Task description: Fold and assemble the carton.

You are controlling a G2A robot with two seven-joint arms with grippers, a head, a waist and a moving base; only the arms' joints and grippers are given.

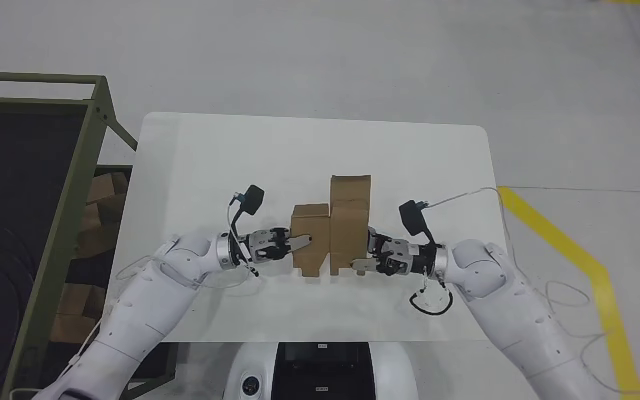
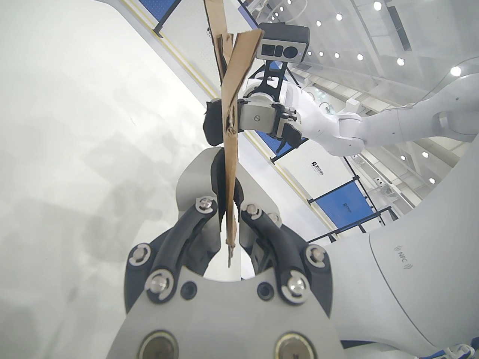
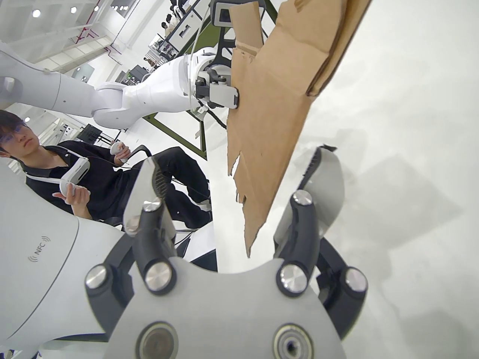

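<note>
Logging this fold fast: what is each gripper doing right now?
Left gripper: closed on the carton edge.
Right gripper: open, fingers either side of the carton, not clamping it.

The carton (image 2: 231, 151) is cut off at the edge in both my wrist views. It partly hides one finger (image 2: 212, 128) of my right gripper (image 2: 229, 119); contact there seems possible, but I cannot tell.

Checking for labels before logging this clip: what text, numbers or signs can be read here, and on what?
Carton: plain brown card, no print on the faces that show.
Table: no markings.
White wall panel: a small logo, not quoted here.
Blue wall panel: a mark too small to read.
</note>
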